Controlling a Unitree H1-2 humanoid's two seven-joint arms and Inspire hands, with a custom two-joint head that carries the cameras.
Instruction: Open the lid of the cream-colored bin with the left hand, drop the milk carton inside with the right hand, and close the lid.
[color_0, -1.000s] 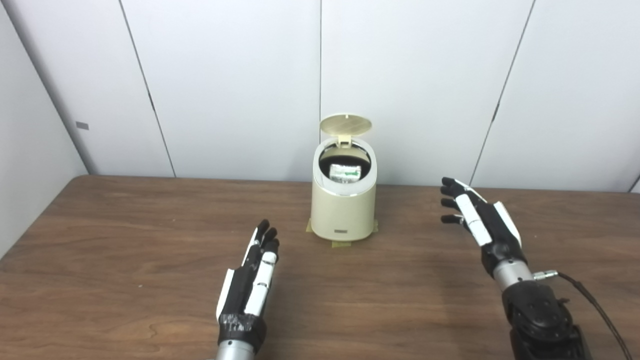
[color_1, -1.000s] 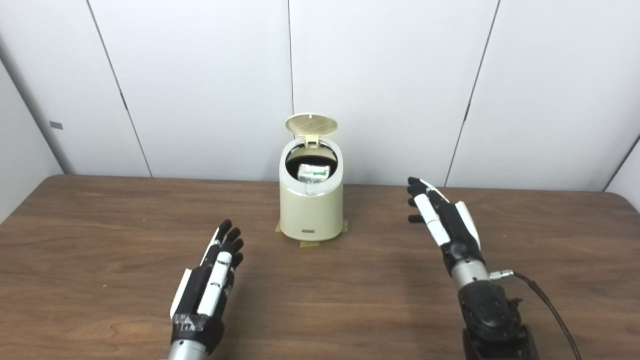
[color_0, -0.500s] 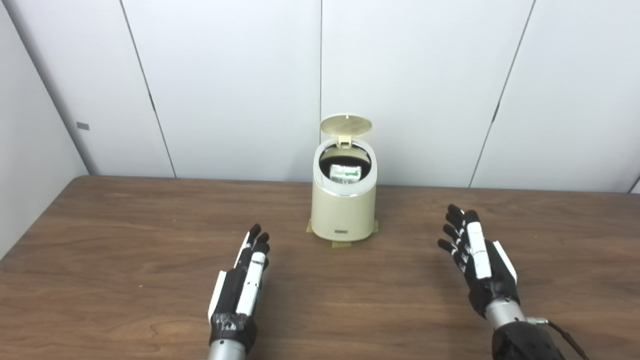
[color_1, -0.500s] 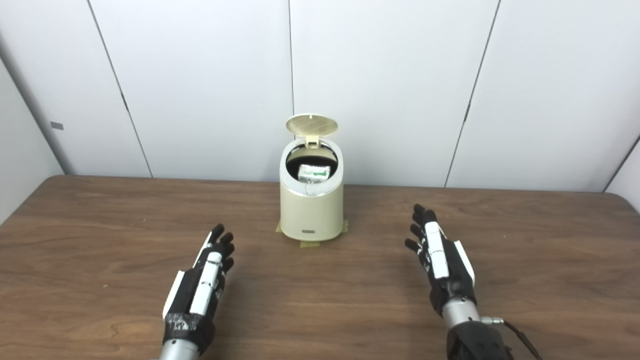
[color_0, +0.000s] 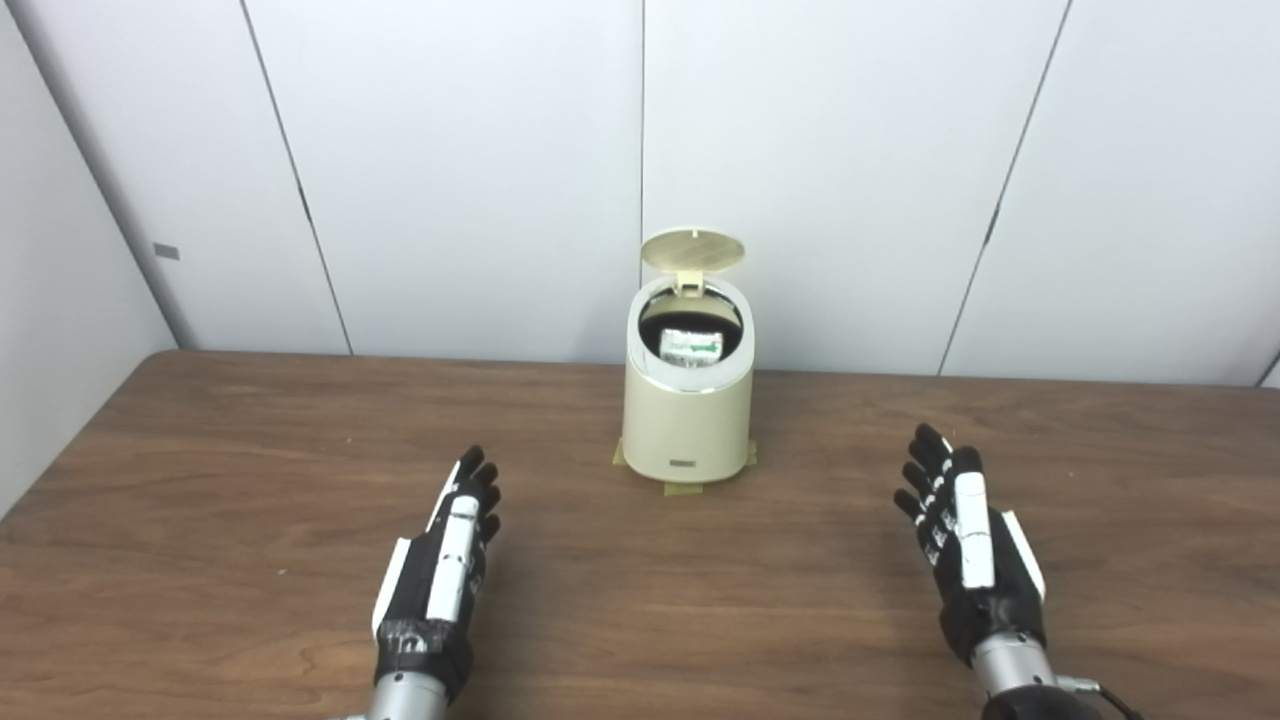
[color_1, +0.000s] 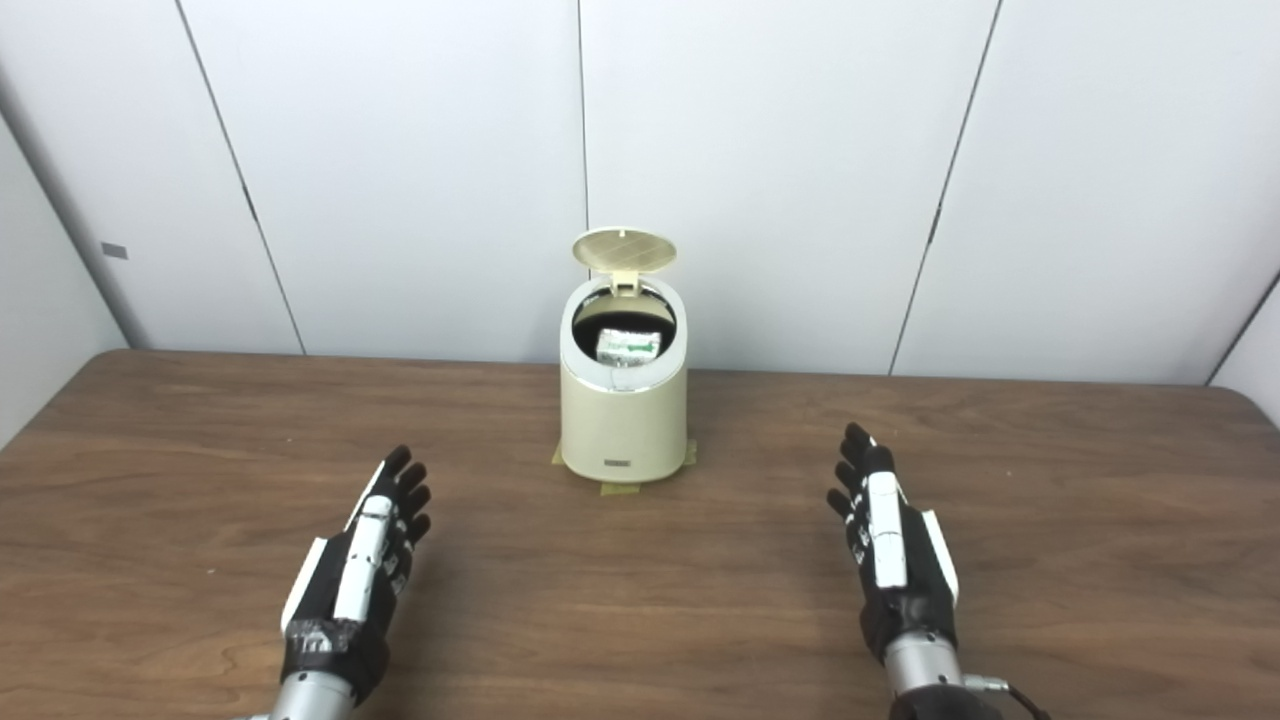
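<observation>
Above the brown wooden table, the left hand hovers empty, fingers extended. The cream-colored cylindrical bin, taped in place, holds the green-and-white milk carton; its round lid stands upright. The right hand hovers empty, fingers extended.

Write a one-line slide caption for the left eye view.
Milk carton inside the cream-colored bin, lid up; left hand and right hand open over the table.
</observation>
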